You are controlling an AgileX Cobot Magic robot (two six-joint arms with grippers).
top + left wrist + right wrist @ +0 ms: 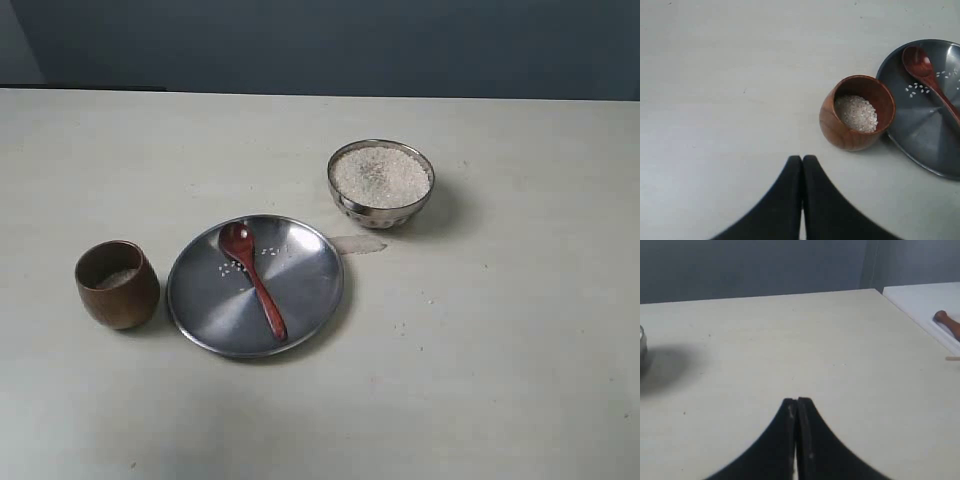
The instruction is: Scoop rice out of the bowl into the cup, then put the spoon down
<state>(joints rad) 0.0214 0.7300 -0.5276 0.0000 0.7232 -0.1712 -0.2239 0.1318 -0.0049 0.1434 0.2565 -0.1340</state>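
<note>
Slim wooden spoon (pixel 256 285) lies on a steel plate (pixel 310 280) mid tabletop (pixel 500 380); cup (pixel 117 285) beside it toward the left edge, bowl (pixel 381 205) of rice (pixel 380 175) toward the far edge. Left gripper (pixel 802 159) and right gripper (pixel 797 401) are closed, empty. Spoon looks light, stiff, smooth; pinch its thin handle.

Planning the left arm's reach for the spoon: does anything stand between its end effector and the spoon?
Yes. In the left wrist view the cup, holding some rice, stands on the table between the shut left end effector and the spoon lying on the steel plate. A low straight reach would probably meet it.
</note>
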